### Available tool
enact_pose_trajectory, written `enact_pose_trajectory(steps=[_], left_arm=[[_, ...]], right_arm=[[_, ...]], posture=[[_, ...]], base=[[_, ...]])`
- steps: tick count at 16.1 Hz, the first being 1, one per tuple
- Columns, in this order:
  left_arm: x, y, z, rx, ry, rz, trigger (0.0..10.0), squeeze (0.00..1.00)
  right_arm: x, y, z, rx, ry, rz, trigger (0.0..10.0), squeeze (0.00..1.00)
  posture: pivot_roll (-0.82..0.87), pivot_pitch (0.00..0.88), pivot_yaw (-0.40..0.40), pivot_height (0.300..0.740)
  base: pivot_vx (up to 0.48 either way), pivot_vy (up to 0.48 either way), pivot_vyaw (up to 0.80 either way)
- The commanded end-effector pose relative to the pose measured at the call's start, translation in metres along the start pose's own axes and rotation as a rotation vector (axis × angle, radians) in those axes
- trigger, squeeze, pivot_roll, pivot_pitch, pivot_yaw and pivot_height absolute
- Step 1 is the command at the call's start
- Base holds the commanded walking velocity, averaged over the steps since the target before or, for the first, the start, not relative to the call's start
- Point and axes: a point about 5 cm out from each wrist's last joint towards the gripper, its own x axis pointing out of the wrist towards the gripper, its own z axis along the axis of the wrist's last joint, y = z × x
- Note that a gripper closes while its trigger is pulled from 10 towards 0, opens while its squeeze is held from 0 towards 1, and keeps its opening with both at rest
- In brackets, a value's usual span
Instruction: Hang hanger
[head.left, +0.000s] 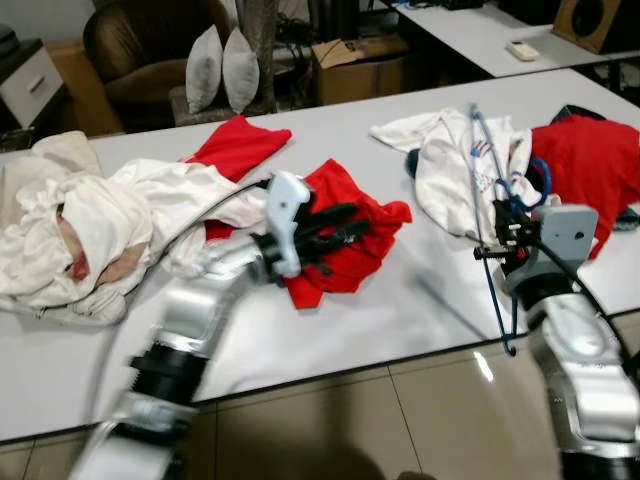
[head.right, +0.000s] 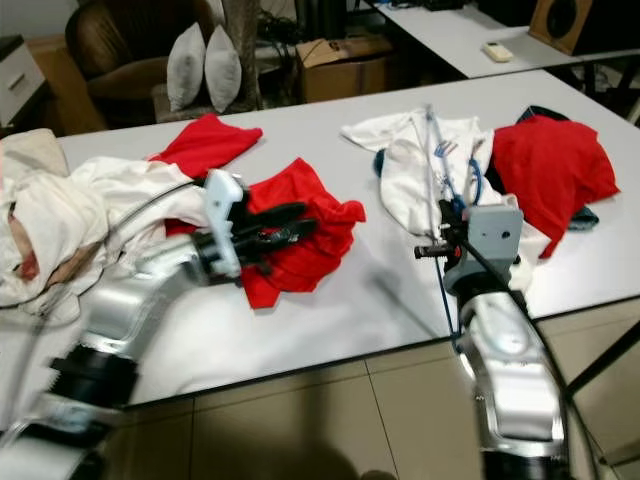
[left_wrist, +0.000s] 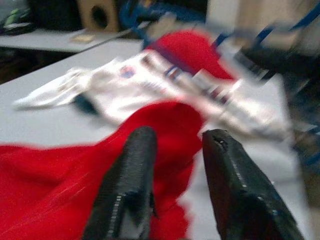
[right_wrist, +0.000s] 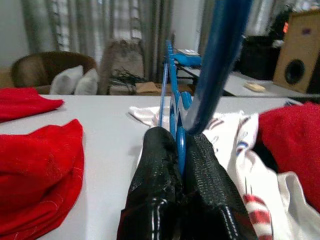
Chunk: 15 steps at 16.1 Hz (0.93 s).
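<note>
A blue hanger stands nearly upright over the table's front right, and my right gripper is shut on its thin frame. In the right wrist view the two black fingers press together around the blue wire. My left gripper reaches over a crumpled red shirt at mid-table. It is open, with red cloth visible through the gap between its fingers. Behind the hanger lies a white shirt with striped trim.
The white table also carries a second red garment at the right, a red cloth at the back and a white clothes pile at the left. Tiled floor runs below the front edge. An armchair, pillows and boxes stand behind.
</note>
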Motion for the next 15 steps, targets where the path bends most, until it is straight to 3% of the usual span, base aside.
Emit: enact_pose_trajectory(steps=[1, 2, 3, 5, 6, 7, 9, 10, 11, 13, 15], left_arm=[[-0.013, 0.01, -0.007, 0.047, 0.073, 0.042, 10.0, 1.0], [-0.029, 0.021, -0.011, 0.096, 0.145, 0.084, 10.0, 1.0], [-0.044, 0.029, -0.013, 0.132, 0.214, 0.112, 10.0, 0.93], [-0.069, 0.041, -0.021, 0.156, 0.324, 0.157, 10.0, 0.0], [-0.081, 0.038, -0.031, 0.123, 0.394, 0.141, 10.0, 0.0], [-0.086, 0.034, -0.04, 0.11, 0.45, 0.109, 10.0, 0.0], [-0.087, 0.029, -0.056, 0.071, 0.489, 0.118, 10.0, 0.0], [-0.082, 0.03, -0.077, 0.042, 0.498, 0.199, 10.0, 0.0], [-0.078, 0.029, -0.083, 0.031, 0.49, 0.226, 10.0, 0.0], [-0.063, 0.029, -0.082, -0.041, 0.377, 0.3, 10.0, 0.0], [-0.041, 0.02, -0.083, -0.126, 0.305, 0.281, 10.0, 0.0]], right_arm=[[-0.001, 0.005, 0.01, 0.002, -0.029, 0.091, 10.0, 0.0], [-0.005, 0.008, 0.013, -0.003, -0.027, 0.18, 10.0, 0.0], [-0.008, 0.01, 0.017, 0.002, -0.027, 0.263, 10.0, 0.0], [-0.007, 0.004, 0.028, -0.017, -0.062, 0.301, 10.0, 0.0], [-0.001, -0.011, 0.038, -0.019, -0.094, 0.244, 10.0, 0.0], [0.001, -0.016, 0.044, -0.01, -0.115, 0.245, 10.0, 0.0], [-0.001, -0.014, 0.052, -0.024, -0.127, 0.325, 10.0, 0.0], [-0.004, -0.002, 0.054, -0.05, -0.121, 0.441, 10.0, 0.0], [-0.006, 0.003, 0.057, -0.042, -0.128, 0.483, 10.0, 0.0], [-0.01, 0.015, 0.065, 0.0, -0.154, 0.578, 10.0, 0.0], [-0.013, 0.031, 0.064, 0.025, -0.139, 0.675, 10.0, 0.0]], posture=[[-0.21, 0.0, 0.12, 0.74], [-0.21, 0.0, 0.12, 0.74], [-0.2, 0.0, 0.112, 0.74], [-0.19, 0.0, 0.097, 0.74], [-0.18, 0.0, 0.09, 0.74], [-0.18, 0.0, 0.087, 0.74], [-0.17, 0.0, 0.082, 0.74], [-0.17, 0.0, 0.086, 0.74], [-0.18, 0.0, 0.09, 0.74], [-0.18, 0.0, 0.092, 0.74], [-0.18, 0.0, 0.094, 0.74]], base=[[0.0, 0.0, 0.0], [0.0, 0.0, 0.0], [0.0, 0.0, 0.0], [0.0, 0.0, 0.0], [0.0, 0.0, 0.0], [0.0, 0.0, 0.0], [0.0, 0.0, 0.0], [0.0, 0.0, 0.0], [0.0, 0.0, 0.0], [0.0, 0.0, 0.0], [0.0, 0.0, 0.0]])
